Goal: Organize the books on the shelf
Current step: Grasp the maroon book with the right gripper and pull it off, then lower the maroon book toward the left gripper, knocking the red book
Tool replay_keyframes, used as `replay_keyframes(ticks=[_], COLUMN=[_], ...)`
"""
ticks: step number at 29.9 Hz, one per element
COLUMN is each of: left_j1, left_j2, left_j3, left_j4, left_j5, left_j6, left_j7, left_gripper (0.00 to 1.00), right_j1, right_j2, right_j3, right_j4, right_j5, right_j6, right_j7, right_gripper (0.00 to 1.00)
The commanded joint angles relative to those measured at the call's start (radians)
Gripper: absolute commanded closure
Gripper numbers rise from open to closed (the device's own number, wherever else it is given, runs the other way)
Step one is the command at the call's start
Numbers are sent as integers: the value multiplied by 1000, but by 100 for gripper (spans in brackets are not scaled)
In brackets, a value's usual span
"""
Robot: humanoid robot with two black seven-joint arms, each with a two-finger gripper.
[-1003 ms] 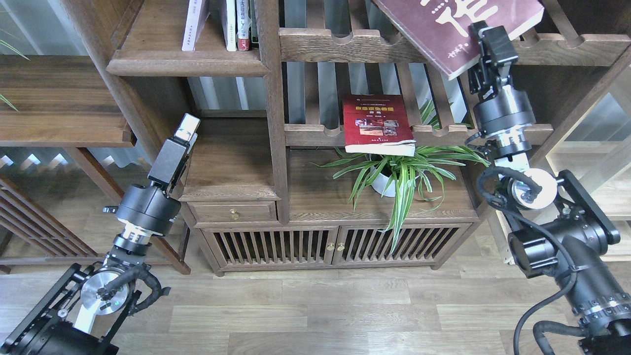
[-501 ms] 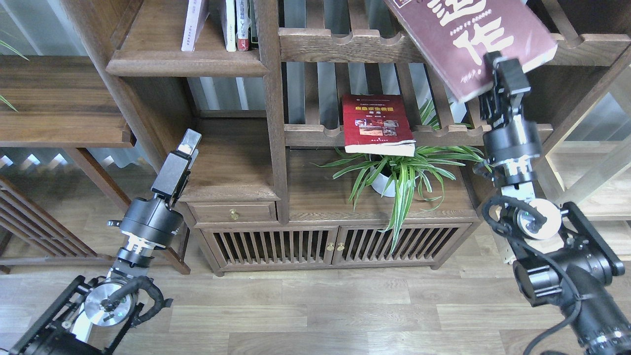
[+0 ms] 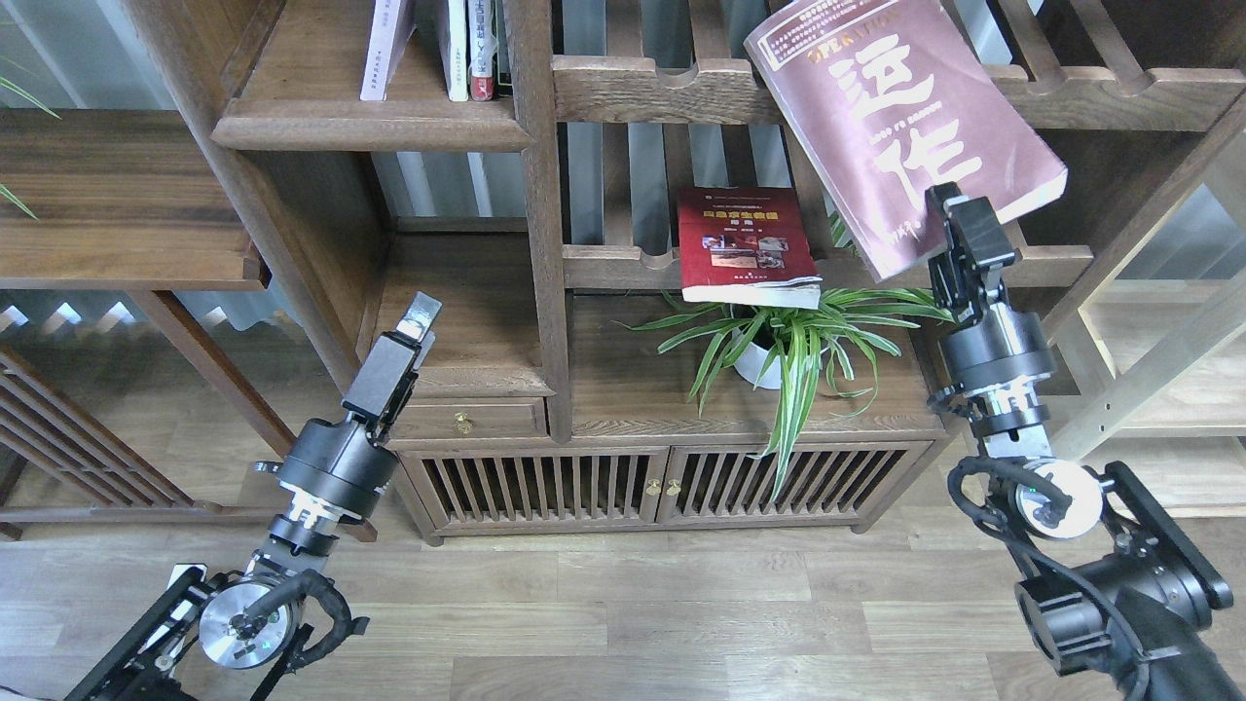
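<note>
My right gripper (image 3: pixel 956 232) is shut on the lower corner of the large maroon book (image 3: pixel 891 117) with white characters and holds it tilted in the air in front of the slatted racks. The red book (image 3: pixel 745 243) lies flat on the lower slatted rack (image 3: pixel 1056 263), overhanging its front rail. The pale lavender-white book (image 3: pixel 386 49) stands upright on the solid walnut shelf (image 3: pixel 370 129) at upper left. My left gripper (image 3: pixel 421 316) is empty, low in front of the small drawer cubby; its fingers look like one dark block.
Thin white and red volumes (image 3: pixel 465 49) stand at the shelf's right end by the post (image 3: pixel 540 195). A potted spider plant (image 3: pixel 788 341) sits on the cabinet top under the red book. Pale shelving (image 3: pixel 1168 389) is at right, a low dark side shelf (image 3: pixel 117 214) at left.
My right gripper has come down and back with the maroon book, which now shows much more of its cover. My left arm has moved down and to the right.
</note>
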Motion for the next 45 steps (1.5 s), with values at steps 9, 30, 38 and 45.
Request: replay_keyframes(ticks=[9, 30, 38, 45], left_j1=[0, 19, 44, 66], left_j2=[-32, -58, -58, -58], left_j3=[112, 235, 242, 301], left_j4=[9, 26, 13, -6], left_j5=[1, 4, -12, -284], left_j6=[0, 0, 0, 0], left_j7=[0, 11, 11, 14], left_gripper=[2, 2, 2, 4], right_j1=[-160, -424, -481, -564], right_j2=[3, 10, 10, 76], right_j3=[1, 51, 48, -39], right_j4=[32, 44, 55, 62], right_j5=[-11, -15, -12, -20], right_j6=[0, 0, 0, 0], right_j7=[-9, -8, -9, -12], right_gripper=[96, 97, 97, 98])
